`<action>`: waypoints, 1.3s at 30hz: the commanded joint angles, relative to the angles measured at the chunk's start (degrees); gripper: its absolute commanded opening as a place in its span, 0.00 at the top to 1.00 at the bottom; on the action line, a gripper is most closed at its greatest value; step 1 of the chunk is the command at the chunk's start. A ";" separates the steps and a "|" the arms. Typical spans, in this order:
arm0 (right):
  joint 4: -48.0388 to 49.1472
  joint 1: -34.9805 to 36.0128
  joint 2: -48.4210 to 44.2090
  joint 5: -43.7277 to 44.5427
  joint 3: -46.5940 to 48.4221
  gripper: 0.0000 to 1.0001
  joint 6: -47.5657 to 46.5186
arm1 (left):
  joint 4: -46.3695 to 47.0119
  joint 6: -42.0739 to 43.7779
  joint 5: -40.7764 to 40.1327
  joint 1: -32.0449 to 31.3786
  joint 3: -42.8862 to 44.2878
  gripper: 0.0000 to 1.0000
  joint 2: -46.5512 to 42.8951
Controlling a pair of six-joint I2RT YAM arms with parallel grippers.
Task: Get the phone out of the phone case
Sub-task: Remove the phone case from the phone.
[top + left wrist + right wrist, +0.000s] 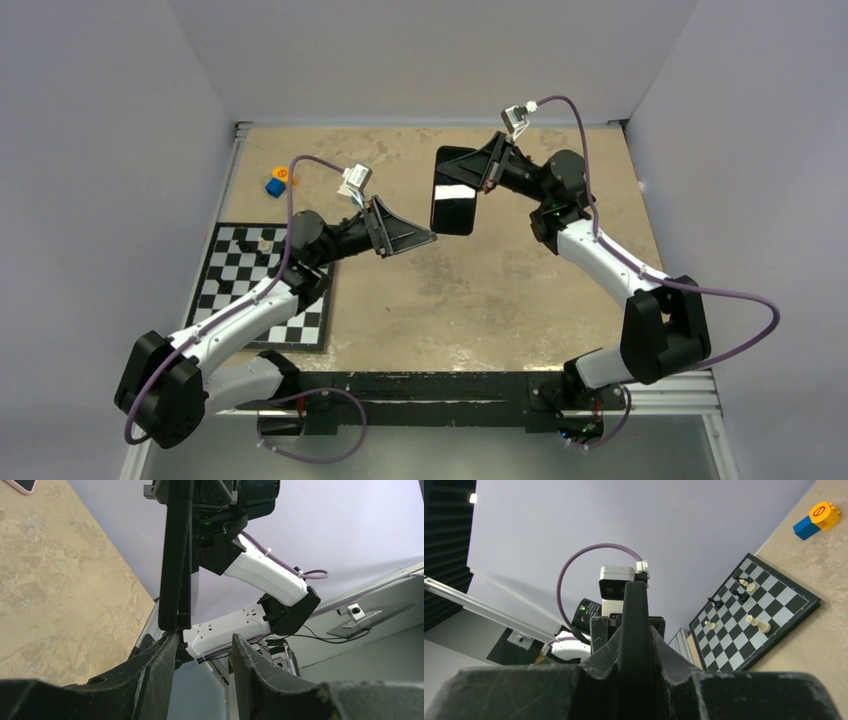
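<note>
A black phone in a black case [455, 190] hangs upright in the air above the middle of the table. My right gripper [490, 165] is shut on its upper part; in the right wrist view the dark slab [635, 610] stands edge-on between the shut jaws of this gripper [635, 630]. My left gripper [425, 238] is open just left of and below the phone's lower end. In the left wrist view the phone and case [175, 555] show edge-on as two thin dark layers, and the left fingertip [167, 642] of this gripper [202, 640] is at their lower end.
A chessboard [265, 285] with a few pieces lies at the left of the table, under my left arm; it also shows in the right wrist view [754, 615]. A blue block and an orange block [277, 182] sit at the far left. A pink-rimmed object [20, 485] lies on the table.
</note>
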 commanded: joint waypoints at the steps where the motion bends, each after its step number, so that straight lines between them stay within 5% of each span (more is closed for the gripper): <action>1: 4.78 0.51 -2.69 1.49 1.96 1.00 1.88 | 2.07 0.57 -1.55 -0.12 1.39 0.51 1.39; 39: -0.10 0.84 -0.88 2.12 4.76 1.00 -2.84 | 12.34 -8.50 0.69 -0.14 -0.70 0.44 0.72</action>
